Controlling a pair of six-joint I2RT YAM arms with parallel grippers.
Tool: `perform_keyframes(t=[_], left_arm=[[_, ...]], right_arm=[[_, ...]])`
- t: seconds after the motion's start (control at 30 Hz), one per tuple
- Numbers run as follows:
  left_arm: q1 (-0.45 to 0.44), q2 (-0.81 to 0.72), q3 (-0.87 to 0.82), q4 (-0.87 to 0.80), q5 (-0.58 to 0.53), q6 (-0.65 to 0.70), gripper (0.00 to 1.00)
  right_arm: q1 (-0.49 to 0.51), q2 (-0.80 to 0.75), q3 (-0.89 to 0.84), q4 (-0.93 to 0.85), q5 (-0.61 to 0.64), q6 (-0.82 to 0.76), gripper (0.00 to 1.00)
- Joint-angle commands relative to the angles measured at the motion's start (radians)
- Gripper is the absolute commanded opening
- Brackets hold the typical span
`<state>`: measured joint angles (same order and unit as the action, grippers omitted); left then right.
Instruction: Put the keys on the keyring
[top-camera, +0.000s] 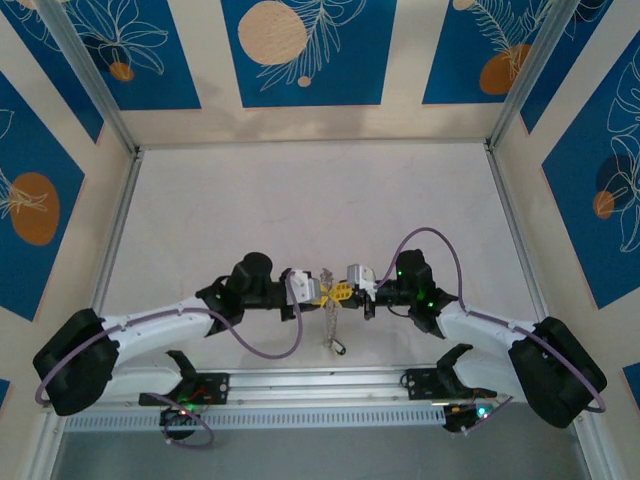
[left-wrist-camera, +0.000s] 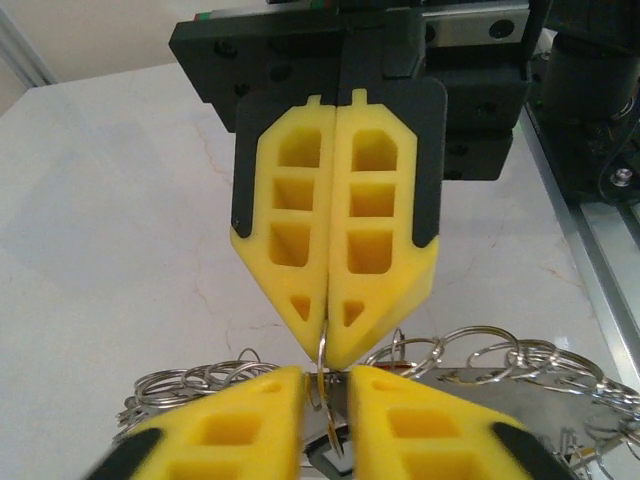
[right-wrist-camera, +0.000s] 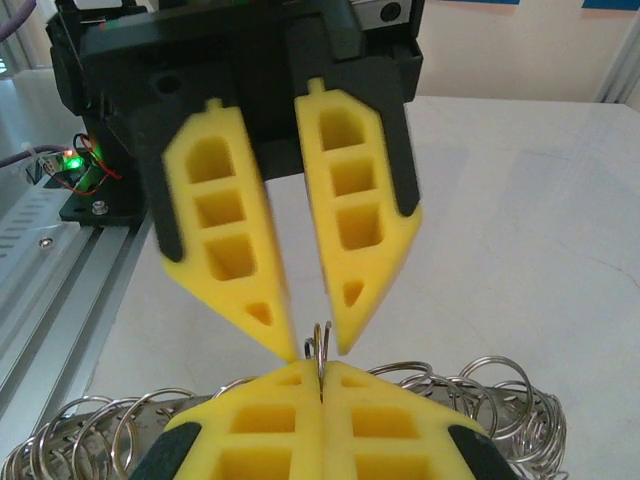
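– So, from above, where do things stand?
– Both arms meet low in the middle of the frame. The left gripper (top-camera: 326, 292) and right gripper (top-camera: 348, 289) sit tip to tip above the table (top-camera: 300, 200), and a tangle of small rings (top-camera: 329, 325) hangs beneath them.
– And the left wrist view?
– The right gripper sits at the top of the frame, its fingers pressed flat together on a thin wire ring seen edge-on at centre. I take that for the keyring (left-wrist-camera: 321, 352). The left gripper's own fingers (left-wrist-camera: 230, 430) enter from the bottom edge with a slot between them, and the ring's lower arc dips into it.
– Right wrist view?
– The mirror of that. Its own fingers at the bottom are clamped on the keyring. The left gripper's fingers hang from the top, spread a little, with their tips either side of the wire. One is blurred, so I cannot tell whether it touches.
– How to do this step well?
– It looks like a two-sided grip on the ring. Centre the left on the wire before squeezing, so the wire isn't twisted out. The right should hold firm meanwhile. Thin wire slips, so go slowly.
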<state>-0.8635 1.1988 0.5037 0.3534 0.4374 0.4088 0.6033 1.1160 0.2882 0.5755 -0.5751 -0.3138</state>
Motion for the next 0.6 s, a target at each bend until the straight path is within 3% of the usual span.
perform_keyframes(t=[0.0, 0.13, 0.3, 0.47, 0.57], left_arm=[[0.010, 0.016, 0.025, 0.025, 0.017, -0.021, 0.09], [0.011, 0.012, 0.035, -0.005, 0.012, -0.004, 0.03], [0.013, -0.019, 0.104, -0.183, -0.014, 0.059, 0.00], [0.011, -0.028, 0.238, -0.455, -0.070, 0.147, 0.00], [0.008, -0.004, 0.333, -0.631, -0.092, 0.212, 0.00]], right_arm=[[0.009, -0.003, 0.026, 0.049, -0.002, -0.001, 0.00], [0.009, -0.009, 0.020, 0.043, 0.006, -0.005, 0.00], [0.009, -0.031, 0.026, -0.031, 0.044, -0.040, 0.00], [0.011, -0.061, 0.033, -0.108, 0.109, -0.091, 0.18], [0.016, -0.062, 0.046, -0.143, 0.121, -0.111, 0.21]])
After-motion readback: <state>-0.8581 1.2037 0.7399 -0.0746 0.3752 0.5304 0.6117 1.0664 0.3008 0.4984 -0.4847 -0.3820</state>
